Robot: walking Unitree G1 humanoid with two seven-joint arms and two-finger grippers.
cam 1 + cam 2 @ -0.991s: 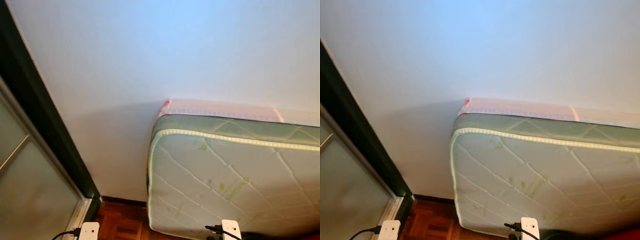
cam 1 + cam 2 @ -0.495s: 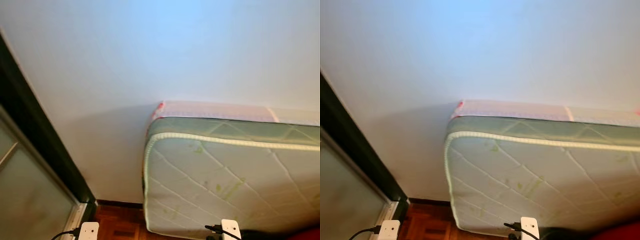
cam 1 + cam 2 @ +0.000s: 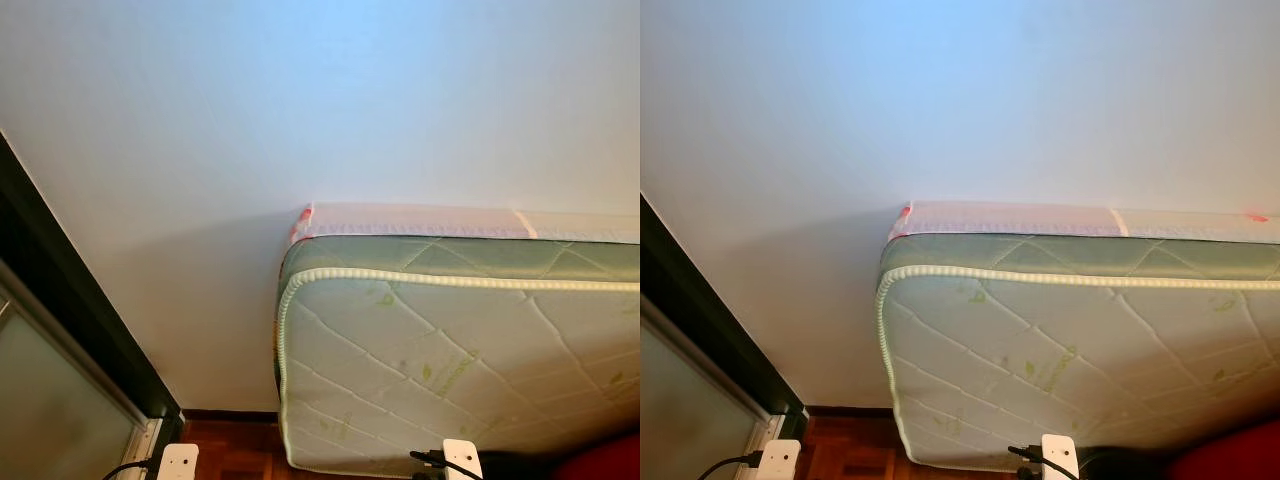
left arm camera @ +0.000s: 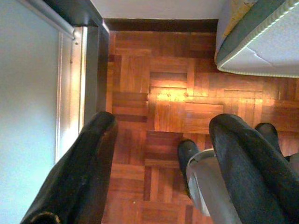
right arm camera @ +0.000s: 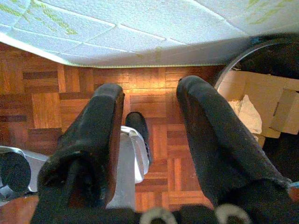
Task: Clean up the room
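Both arms hang at my sides above a parquet floor [image 4: 163,93]. My left gripper [image 4: 161,156] is open with nothing between its black fingers [image 4: 81,172]; below it are the floor and my own dark foot [image 4: 188,154]. My right gripper [image 5: 149,123] is also open and empty, hanging beside the lower edge of a quilted white-and-green mattress [image 3: 450,350]. A round-rimmed container [image 5: 233,65] holding cardboard pieces and crumpled paper [image 5: 250,112] sits close to the right gripper.
The mattress leans on its side against a white wall [image 3: 300,100], with a pink-edged slab [image 3: 420,220] behind it. A dark-framed sliding glass door [image 3: 70,330] stands at the left. Something red [image 3: 605,460] shows at the lower right.
The head view has swung to the right: the mattress and door frame sit further left in the picture, and more of the red thing has come into view. The arms hang as before.
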